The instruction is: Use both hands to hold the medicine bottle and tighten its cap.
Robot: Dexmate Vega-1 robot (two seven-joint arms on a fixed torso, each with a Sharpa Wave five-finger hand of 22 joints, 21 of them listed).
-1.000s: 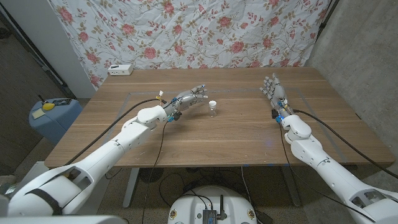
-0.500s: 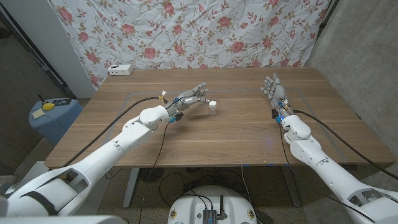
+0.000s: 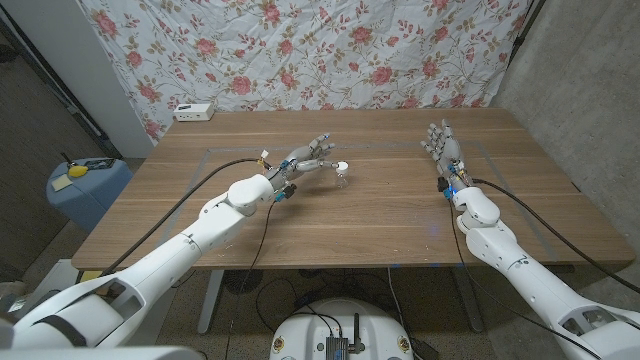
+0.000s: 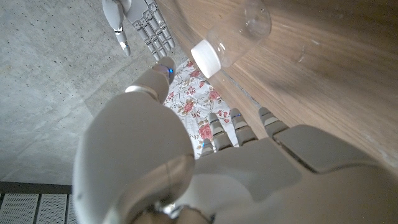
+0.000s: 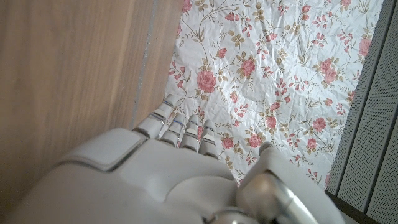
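Clear medicine bottle [image 3: 343, 177] with white cap [image 3: 343, 167], upright near the middle of the wooden tabletop [image 3: 380, 215], somewhat toward its far edge. Left hand [image 3: 306, 160] just beside the bottle, fingers [image 3: 322, 163] spread apart and reaching to the cap; contact not clear enough to call. In the left wrist view, bottle [image 4: 239, 32] and cap [image 4: 206, 57] close ahead of the hand. Right hand [image 3: 440, 148] well apart toward the right edge, standing on edge, fingers straight and slightly apart, holding nothing. Small white box [image 3: 194, 112] at the far left corner.
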